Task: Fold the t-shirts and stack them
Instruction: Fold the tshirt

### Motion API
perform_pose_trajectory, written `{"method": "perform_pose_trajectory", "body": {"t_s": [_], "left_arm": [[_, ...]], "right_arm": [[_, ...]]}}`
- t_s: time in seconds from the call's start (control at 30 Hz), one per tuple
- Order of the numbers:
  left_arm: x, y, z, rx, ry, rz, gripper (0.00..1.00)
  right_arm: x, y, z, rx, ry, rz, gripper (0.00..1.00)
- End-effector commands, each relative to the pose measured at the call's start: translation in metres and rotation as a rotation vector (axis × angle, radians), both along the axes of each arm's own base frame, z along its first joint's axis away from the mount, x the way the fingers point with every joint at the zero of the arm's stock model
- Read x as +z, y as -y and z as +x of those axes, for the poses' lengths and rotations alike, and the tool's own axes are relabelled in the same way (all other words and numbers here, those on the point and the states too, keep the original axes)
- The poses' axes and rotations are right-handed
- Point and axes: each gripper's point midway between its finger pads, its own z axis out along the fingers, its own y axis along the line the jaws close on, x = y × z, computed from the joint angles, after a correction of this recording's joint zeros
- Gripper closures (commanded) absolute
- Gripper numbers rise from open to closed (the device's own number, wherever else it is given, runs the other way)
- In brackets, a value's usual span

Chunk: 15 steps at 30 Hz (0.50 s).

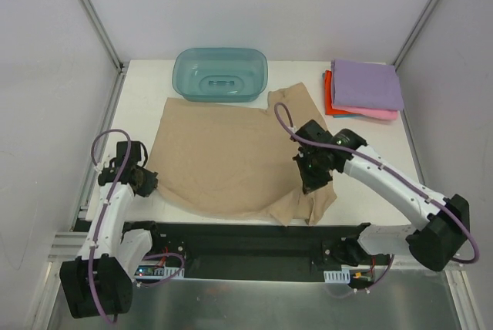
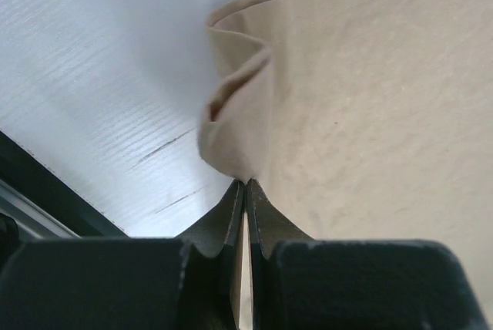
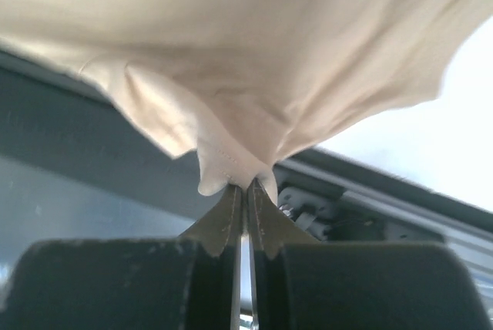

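I count five shirts: one tan t-shirt (image 1: 223, 156), one lilac t-shirt (image 1: 367, 83), one pink t-shirt (image 1: 371, 113), one red-orange t-shirt (image 1: 329, 101), one blue t-shirt. Also one teal tub (image 1: 221, 74), and my two arms: left arm (image 1: 109, 214), right arm (image 1: 389, 180).

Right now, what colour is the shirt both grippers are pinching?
Plain tan-beige; the shirt shows best in the top external view.

Your left arm (image 1: 112, 210) rises from its base at the near left, its wrist turned toward the right. Your left gripper (image 1: 146, 181) sits low, its jaws pressed together and pinching the edge of the tan t-shirt (image 1: 223, 160). Your right arm (image 1: 385, 180) reaches leftward from its base at the near right, forearm nearly straight. Your right gripper (image 1: 312, 183) points toward the near edge, its jaws clamped on a bunched fold of the same shirt.
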Motion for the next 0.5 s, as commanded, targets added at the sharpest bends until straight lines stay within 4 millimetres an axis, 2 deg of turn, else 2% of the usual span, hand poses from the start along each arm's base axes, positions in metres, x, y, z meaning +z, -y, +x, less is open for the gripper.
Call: {"method": "perform_pose_trajectory", "body": {"t_s": [0.0, 0.13, 0.27, 0.43, 0.47], "left_arm": [[0.02, -0.008, 0.019, -0.012, 0.009, 0.029, 1.0], [0.023, -0.009, 0.038, -0.026, -0.019, 0.023, 1.0], [0.025, -0.011, 0.057, -0.02, -0.018, 0.022, 1.0], [0.019, -0.016, 0.085, -0.024, -0.046, 0.021, 1.0], [0.018, -0.016, 0.09, -0.028, -0.053, 0.024, 1.0]], "right_arm": [[0.013, 0.017, 0.054, 0.006, 0.13, -0.12, 0.99], [0.027, 0.012, 0.096, -0.042, 0.191, -0.086, 0.99], [0.028, 0.017, 0.129, -0.093, 0.208, -0.084, 0.99], [0.018, 0.009, 0.172, -0.011, 0.248, -0.09, 0.95], [0.007, 0.012, 0.182, -0.01, 0.237, -0.109, 0.93]]}}
